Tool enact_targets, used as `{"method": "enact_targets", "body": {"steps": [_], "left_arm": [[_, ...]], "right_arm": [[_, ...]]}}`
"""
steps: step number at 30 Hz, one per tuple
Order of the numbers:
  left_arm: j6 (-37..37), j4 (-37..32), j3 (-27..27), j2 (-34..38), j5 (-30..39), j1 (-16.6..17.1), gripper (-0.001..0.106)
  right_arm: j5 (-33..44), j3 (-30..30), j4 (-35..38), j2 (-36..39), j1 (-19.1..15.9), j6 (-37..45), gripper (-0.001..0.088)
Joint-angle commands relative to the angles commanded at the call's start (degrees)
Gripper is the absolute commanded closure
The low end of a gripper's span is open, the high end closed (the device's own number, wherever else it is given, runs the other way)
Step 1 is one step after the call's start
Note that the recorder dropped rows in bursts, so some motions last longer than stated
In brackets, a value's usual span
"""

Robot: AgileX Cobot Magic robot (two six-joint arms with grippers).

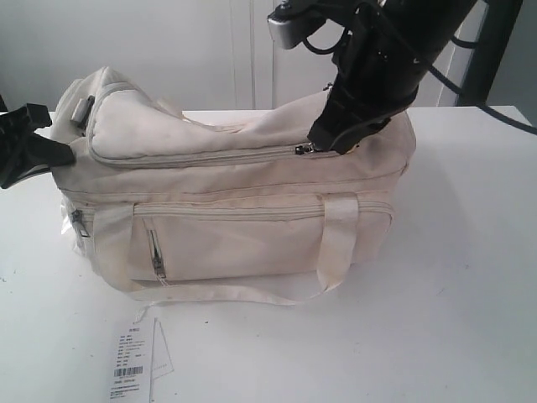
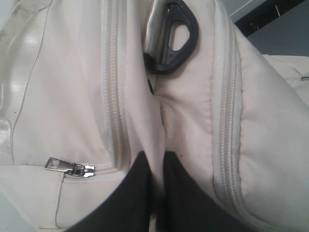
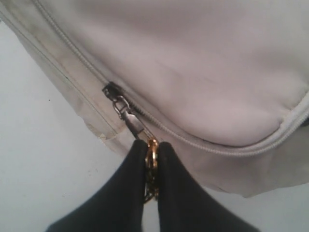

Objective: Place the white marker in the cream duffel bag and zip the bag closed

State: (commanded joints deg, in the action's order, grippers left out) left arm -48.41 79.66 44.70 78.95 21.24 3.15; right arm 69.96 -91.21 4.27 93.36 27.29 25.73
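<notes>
Lying nearest on the white bench [image 1: 470, 277] is a printed paper tag [image 1: 134, 363], apart from the cream duffel bag [image 1: 243, 243] that fills the middle of the bench behind it. The bag looks soft and light. Its sides slump, its webbing handle [image 1: 340, 243] droops down the front, and the cloth creases wherever it is touched. I judge it will give way and slide rather than resist a pull, so the zip needs one end held while the other is drawn. The small metal pulls are the only firm places to grip, and they are slim and likely slippery.

Higher up, at the top seam, the right claw [image 3: 151, 159] is pressed together on the gold ring of the main zip pull [image 3: 136, 126], a narrow hold that could slip if tugged at an angle. At the bag's left end, the left claw [image 2: 157, 166] has its tips almost touching and seems to nip a fold of fabric below a black strap ring [image 2: 175, 36], which should steady the bag.

The bag is pale cream with stitched seams, a front zip pocket and grey metal hardware. The top zip reads as closed along the stretch in view. The white marker shows in no view, and I take it to be inside.
</notes>
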Motion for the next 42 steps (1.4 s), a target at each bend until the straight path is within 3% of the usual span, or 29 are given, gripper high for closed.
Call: {"method": "enact_targets", "body": {"steps": [6,8,11,15,16,18,30,34,38,42], "left_arm": [[0.0,-0.6,0.0,-0.1,-0.1,0.0,0.105],[0.0,-0.6,0.0,-0.2,-0.4,0.1,0.098],[-0.9,-1.6,0.0,-0.3,-0.2,0.1,0.073],[-1.1,-5.2,0.0,-0.3,2.7,0.1,0.026],[-0.5,-5.8,0.0,-0.3,2.8,0.1,0.017],[0.5,-7.7,0.0,-0.6,2.8,0.1,0.011],[0.4,-24.7,0.0,-14.8,-2.5,0.1,0.021],[-1.9,-18.9,0.0,-18.8,3.7,-1.6,0.027],[-15.7,-11.6,0.0,-18.9,12.1,-7.2,0.035],[-29.1,-7.2,0.0,-18.8,14.3,-14.2,0.035]], "right_arm": [[0.0,0.0,3.7,0.0,0.0,2.7,0.0868],[0.0,0.0,3.8,0.0,0.0,2.7,0.0868],[0.0,0.0,3.8,0.0,0.0,2.7,0.0868],[0.0,0.0,3.8,0.0,0.0,2.7,0.0868],[0.0,0.0,3.8,0.0,0.0,2.7,0.0868],[0.0,0.0,3.8,0.0,0.0,2.7,0.0868],[0.0,0.0,3.8,0.0,0.0,2.7,0.0868],[0.0,0.0,3.7,0.0,0.0,2.7,0.0868],[0.0,0.0,3.7,0.0,0.0,2.7,0.0868],[0.0,0.0,3.7,0.0,0.0,4.1,0.0868]]}}
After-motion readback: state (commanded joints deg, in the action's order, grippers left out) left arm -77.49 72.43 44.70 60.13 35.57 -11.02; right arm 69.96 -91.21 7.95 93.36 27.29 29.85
